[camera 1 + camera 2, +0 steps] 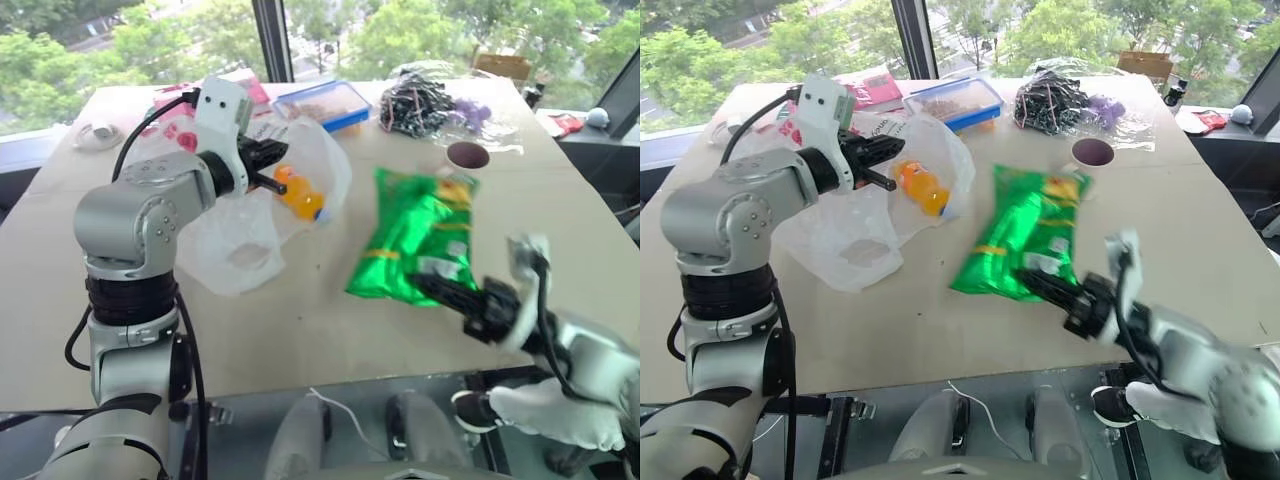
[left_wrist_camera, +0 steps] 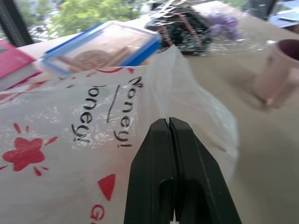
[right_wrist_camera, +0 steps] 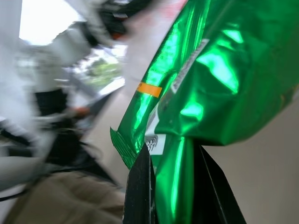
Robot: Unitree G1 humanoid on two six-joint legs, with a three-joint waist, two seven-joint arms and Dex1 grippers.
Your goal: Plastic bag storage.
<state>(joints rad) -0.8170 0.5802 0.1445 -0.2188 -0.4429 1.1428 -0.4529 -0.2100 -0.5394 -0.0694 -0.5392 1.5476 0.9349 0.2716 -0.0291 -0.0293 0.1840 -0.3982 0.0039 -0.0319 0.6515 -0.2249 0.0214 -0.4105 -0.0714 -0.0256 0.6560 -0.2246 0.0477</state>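
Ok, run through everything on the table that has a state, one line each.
plastic bag: crumpled on the table, below the left gripper.
orange bottle: lying inside the bag.
green snack packet: gripped by the right gripper.
blue-lidded container: closed.
pink cup: upright.

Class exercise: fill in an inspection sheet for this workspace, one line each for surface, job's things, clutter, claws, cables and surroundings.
Surface: tan table, flat.
Job's things: plastic bag, white with red print, lying open and crumpled; an orange bottle seen through it.
Clutter: blue-lidded food box; wrapped dark cables; pink cup; pink packets at the far edge.
Claws: left claw shut and empty above the plastic bag; right claw shut on the green snack packet, lifted.
Cables: black cable along the left arm.
Surroundings: windows with trees beyond.
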